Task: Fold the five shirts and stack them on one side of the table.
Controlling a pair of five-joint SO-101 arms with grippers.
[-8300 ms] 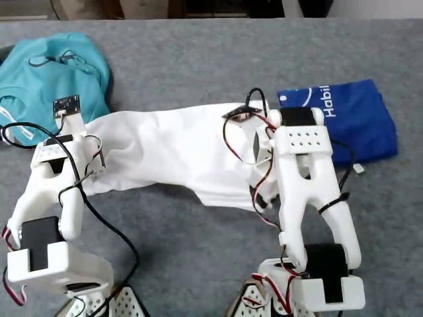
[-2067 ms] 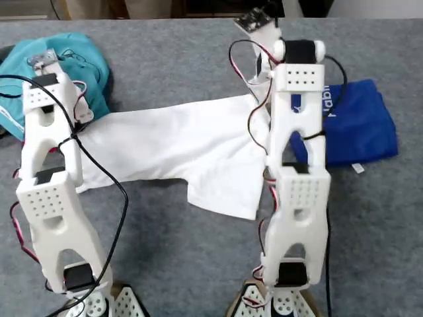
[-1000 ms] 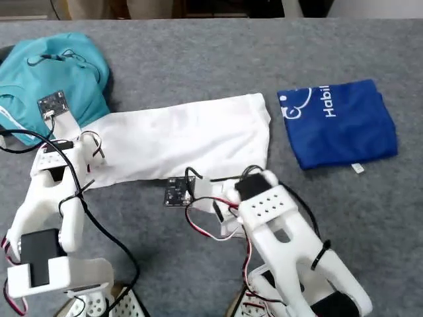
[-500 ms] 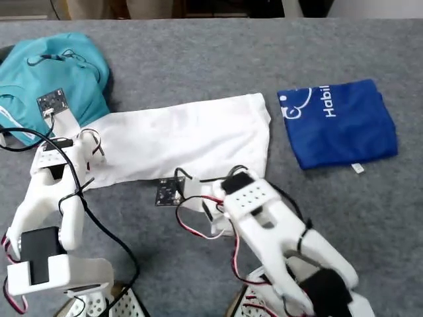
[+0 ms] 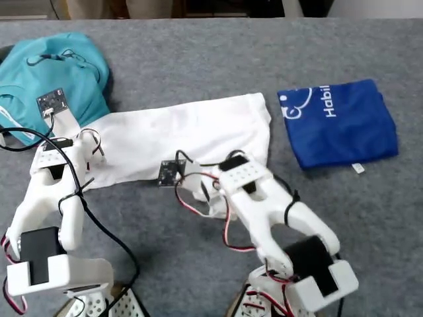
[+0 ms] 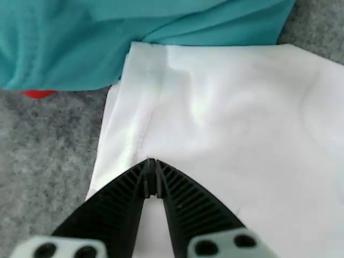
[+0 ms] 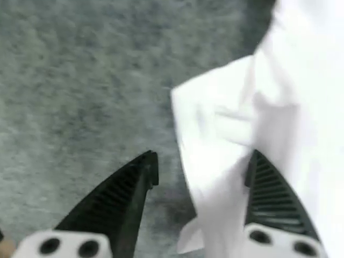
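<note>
Left gripper (image 6: 150,171) first: its black jaws are pinched together on the hem of the long white cotton shirt (image 5: 185,135). It grips at the left end of the cloth, just below the crumpled teal shirt (image 5: 53,66) in the upper left of the frame. That arm sits bent low over the grey felt table (image 5: 198,53). Centre frame, the right gripper (image 7: 203,161) is spread wide, straddling the loose white flap at the shirt's lower edge. I judge we are mid-fold on the white one; next I'd close on that flap and carry it over. At far right the folded blue shirt (image 5: 337,125) lies apart.
</note>
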